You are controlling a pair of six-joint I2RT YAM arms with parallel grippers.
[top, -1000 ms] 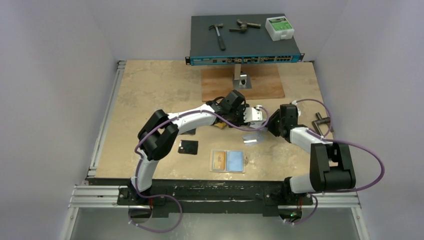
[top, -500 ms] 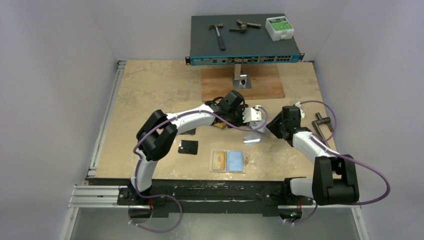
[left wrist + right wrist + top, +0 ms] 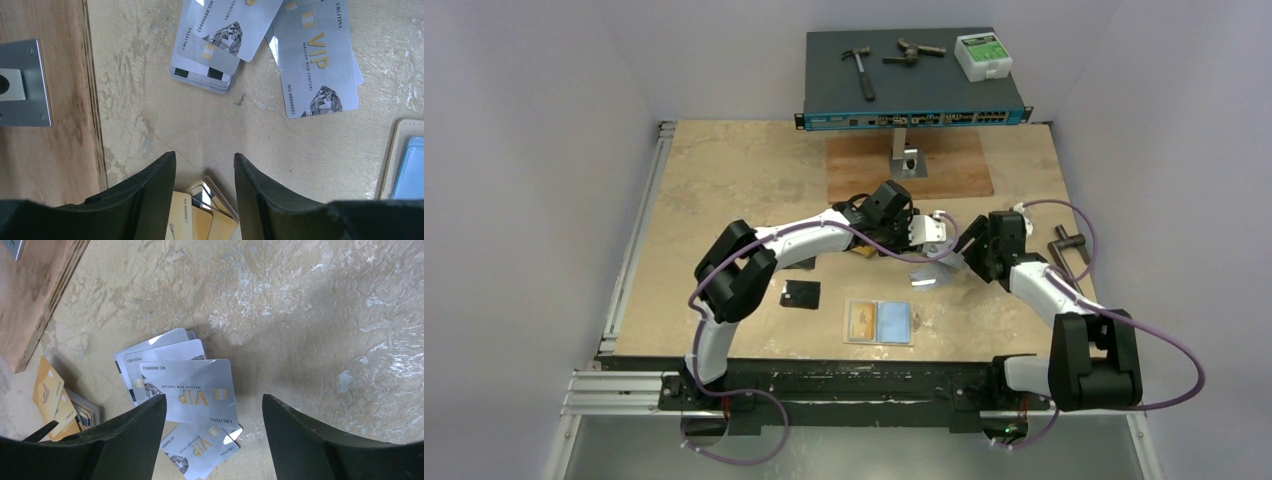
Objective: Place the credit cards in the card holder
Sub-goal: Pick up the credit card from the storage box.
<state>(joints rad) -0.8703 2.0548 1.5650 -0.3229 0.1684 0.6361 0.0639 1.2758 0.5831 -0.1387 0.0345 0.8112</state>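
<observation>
The card holder [image 3: 879, 322] lies open near the front of the table; its tan edge [image 3: 400, 150] shows at the right of the left wrist view. Several silvery credit cards [image 3: 227, 35] [image 3: 185, 380] lie fanned on the table, with one more [image 3: 927, 277] a little apart. An orange-gold stack [image 3: 205, 210] [image 3: 50, 395] lies on the table beneath my left gripper [image 3: 204, 160] [image 3: 912, 232], which is open, its fingers either side of the stack. My right gripper [image 3: 214, 402] [image 3: 972, 247] hovers open over the silvery cards, holding nothing.
A black card [image 3: 801, 294] lies left of the card holder. A wooden board [image 3: 909, 165] with a metal stand carries a network switch [image 3: 914, 75] topped with tools. A metal tool [image 3: 1069, 245] lies at the right edge.
The right gripper's jaws have opened wider, and that arm pulled back slightly from the silvery cards, then edged forward. The left arm has stayed still.
</observation>
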